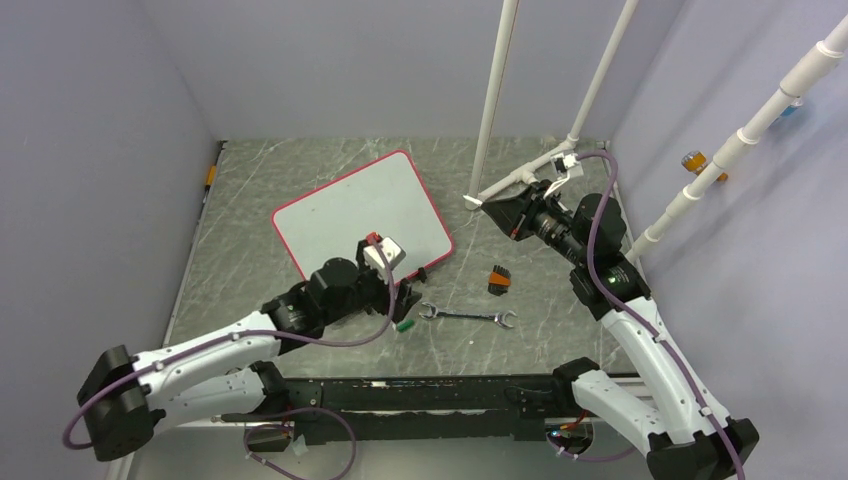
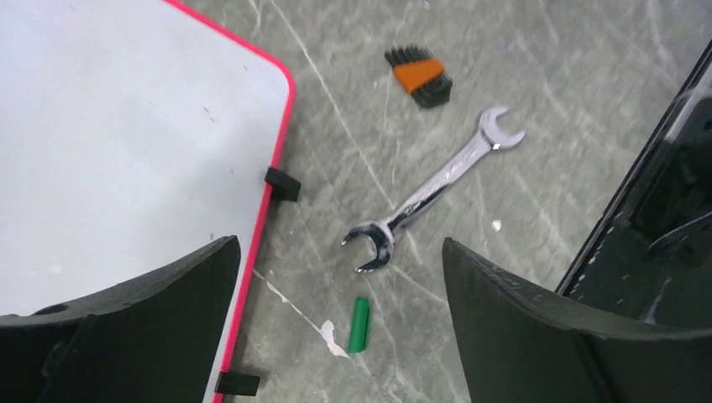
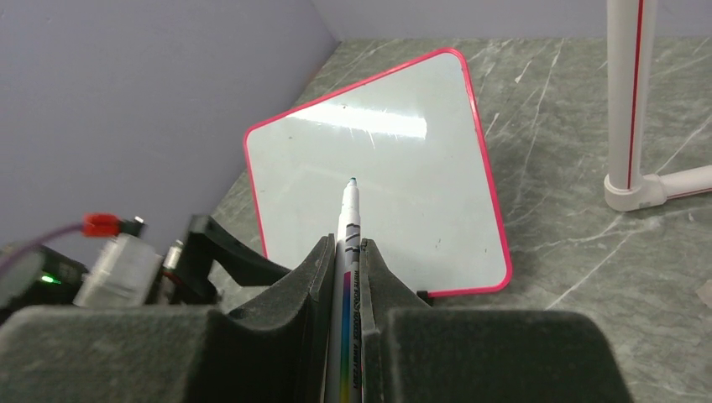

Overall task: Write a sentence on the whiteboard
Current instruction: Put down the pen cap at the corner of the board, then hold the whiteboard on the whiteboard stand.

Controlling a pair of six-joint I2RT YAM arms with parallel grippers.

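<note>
The whiteboard, blank, lay flat and skewed on the counter, left of centre. Thin, stiff, light and glossy, it would probably slide under pen pressure; pinning its near frame edge seemed best. Left jaws gaped empty above that edge; right jaws clamped an uncapped marker.

Glossy and smooth, the whiteboard catches a streak of light inside its pink plastic frame, on a desk with a grey, white-veined, stone-look surface and a dull sheen. The wrench gleams as polished metal. The left gripper shows matt black, finely grained fingers; the marker has a smooth white plastic barrel.
</note>
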